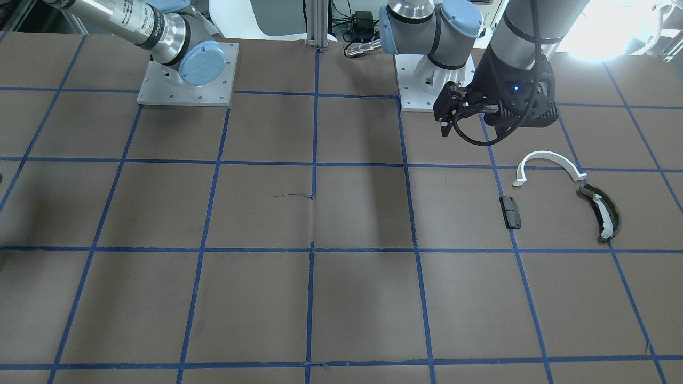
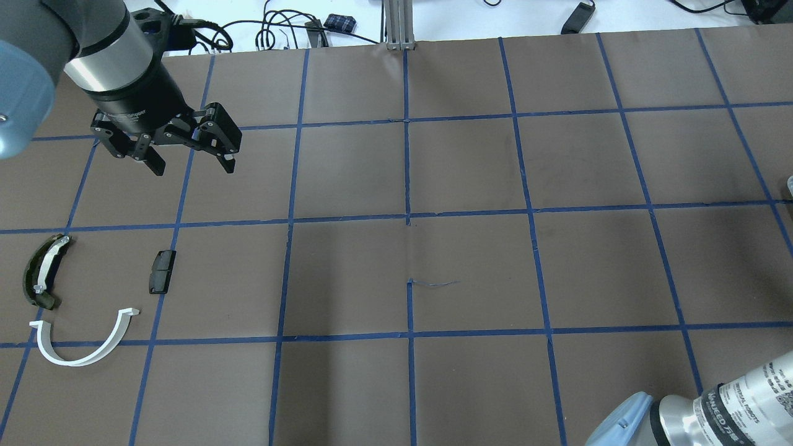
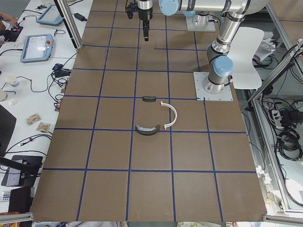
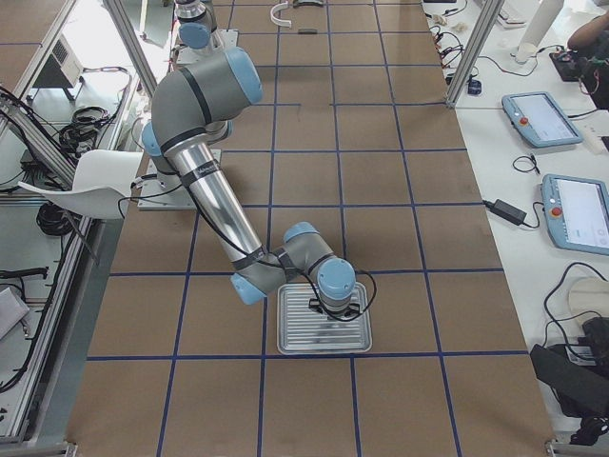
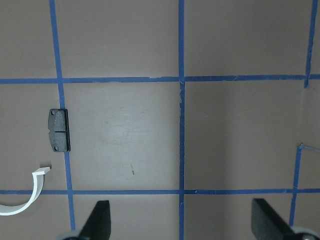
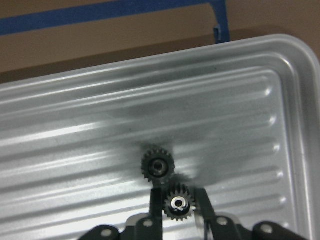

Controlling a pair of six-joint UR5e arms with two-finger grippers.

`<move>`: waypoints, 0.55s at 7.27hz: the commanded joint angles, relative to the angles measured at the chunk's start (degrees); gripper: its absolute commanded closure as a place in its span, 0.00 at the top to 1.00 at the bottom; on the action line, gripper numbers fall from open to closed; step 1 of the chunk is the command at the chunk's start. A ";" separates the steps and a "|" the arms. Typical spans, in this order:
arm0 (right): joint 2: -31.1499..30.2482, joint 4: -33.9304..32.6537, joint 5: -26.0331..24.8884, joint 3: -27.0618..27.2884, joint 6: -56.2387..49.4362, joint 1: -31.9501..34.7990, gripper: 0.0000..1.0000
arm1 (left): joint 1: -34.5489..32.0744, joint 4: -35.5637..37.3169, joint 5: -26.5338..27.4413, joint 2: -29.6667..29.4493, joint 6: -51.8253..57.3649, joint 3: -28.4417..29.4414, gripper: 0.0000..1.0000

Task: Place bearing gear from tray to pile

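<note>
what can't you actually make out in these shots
The right end effector: outside the front-facing and overhead views; its own wrist covers it in the exterior right view.
The bearing gear between its fingers: lifted or resting on the tray, unclear.
The white half-ring: cut by the left wrist view's edge.

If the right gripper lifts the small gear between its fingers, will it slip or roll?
Probably stiff: the gear looks like metal. It may slip, since the narrow fingers grip only its toothed rim. Dropped on edge, it could roll on the ribbed tray.
</note>
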 commanded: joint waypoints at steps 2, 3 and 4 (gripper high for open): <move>-2.92 1.56 -0.74 -0.52 4.57 0.43 0.04 | 0.07 0.00 0.00 0.00 0.06 0.05 1.00; -7.55 6.87 -0.74 -0.52 10.08 0.87 0.04 | -0.10 0.00 0.00 0.00 -0.11 0.05 1.00; -11.51 12.23 -0.91 -0.26 16.32 2.18 0.04 | -0.02 0.00 0.00 0.00 0.06 0.05 1.00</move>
